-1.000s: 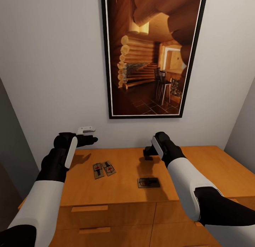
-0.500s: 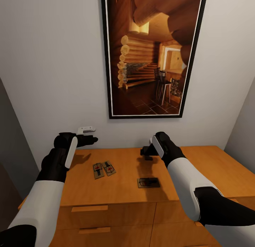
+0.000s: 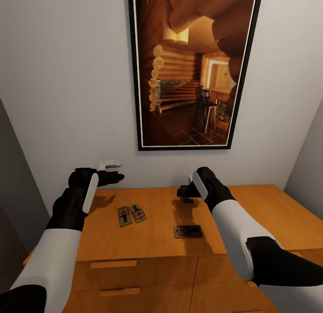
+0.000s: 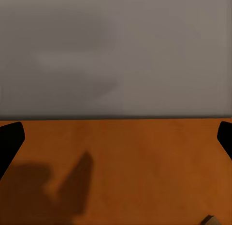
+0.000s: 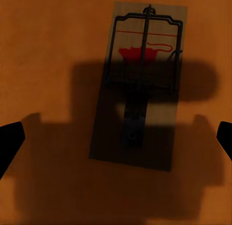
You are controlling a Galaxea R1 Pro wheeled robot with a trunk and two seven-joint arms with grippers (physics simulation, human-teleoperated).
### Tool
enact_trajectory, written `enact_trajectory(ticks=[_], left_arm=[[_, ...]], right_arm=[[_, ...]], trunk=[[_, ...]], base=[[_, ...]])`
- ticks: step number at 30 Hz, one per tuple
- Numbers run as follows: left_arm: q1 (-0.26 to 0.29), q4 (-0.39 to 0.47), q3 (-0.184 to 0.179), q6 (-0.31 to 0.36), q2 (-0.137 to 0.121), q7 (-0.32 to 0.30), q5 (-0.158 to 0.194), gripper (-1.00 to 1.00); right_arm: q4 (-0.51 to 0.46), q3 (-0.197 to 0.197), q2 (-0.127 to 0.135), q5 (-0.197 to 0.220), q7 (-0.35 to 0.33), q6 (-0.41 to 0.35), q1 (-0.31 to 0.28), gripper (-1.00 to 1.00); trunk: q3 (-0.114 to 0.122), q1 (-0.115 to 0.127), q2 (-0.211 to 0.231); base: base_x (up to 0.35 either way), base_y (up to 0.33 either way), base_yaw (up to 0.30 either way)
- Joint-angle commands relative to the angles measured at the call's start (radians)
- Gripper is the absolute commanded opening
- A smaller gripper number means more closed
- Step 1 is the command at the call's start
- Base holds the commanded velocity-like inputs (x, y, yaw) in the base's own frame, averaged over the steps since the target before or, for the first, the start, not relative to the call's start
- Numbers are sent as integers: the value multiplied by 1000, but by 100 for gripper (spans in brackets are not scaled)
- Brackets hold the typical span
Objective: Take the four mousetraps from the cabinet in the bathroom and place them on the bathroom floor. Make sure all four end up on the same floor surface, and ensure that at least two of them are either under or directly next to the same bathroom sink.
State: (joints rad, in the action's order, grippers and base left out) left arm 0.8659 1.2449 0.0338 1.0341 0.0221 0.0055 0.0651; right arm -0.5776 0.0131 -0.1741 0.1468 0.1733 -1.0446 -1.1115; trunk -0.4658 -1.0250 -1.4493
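Shifted slightly leftward since a second ago: right gripper point(image 3: 185, 192), hanging above the cabinet point(image 3: 269, 205) top, fingers spread wide apart. Directly beneath it, one mousetrap point(image 5: 140, 84) lying flat in the gripper's shadow, untouched. Two more mousetraps point(image 3: 131, 214) side by side, touching, toward the cabinet's left end. Left gripper point(image 3: 117, 177) hovering over the cabinet's back left corner near the wall, fingers likewise apart. Framed log-cabin picture point(image 3: 193, 66) on the wall above.

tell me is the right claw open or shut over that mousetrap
Open: in the right wrist view its fingertips sit wide apart, with the mousetrap lying flat on the cabinet top between them.
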Motion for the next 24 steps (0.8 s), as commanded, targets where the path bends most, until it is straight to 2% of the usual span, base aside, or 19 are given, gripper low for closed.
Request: enact_trajectory(ticks=[1,24], left_arm=[[1,1,2,5,1,1,5,100],[1,1,2,6,1,1,5,100]], right_arm=[[-1,1,0,10,10,-3,-1,100],[1,0,0,10,12,-3,-1,100]], trunk=[[-1,0,-1],[-1,0,-1]], base=[[0,0,0],[0,0,0]])
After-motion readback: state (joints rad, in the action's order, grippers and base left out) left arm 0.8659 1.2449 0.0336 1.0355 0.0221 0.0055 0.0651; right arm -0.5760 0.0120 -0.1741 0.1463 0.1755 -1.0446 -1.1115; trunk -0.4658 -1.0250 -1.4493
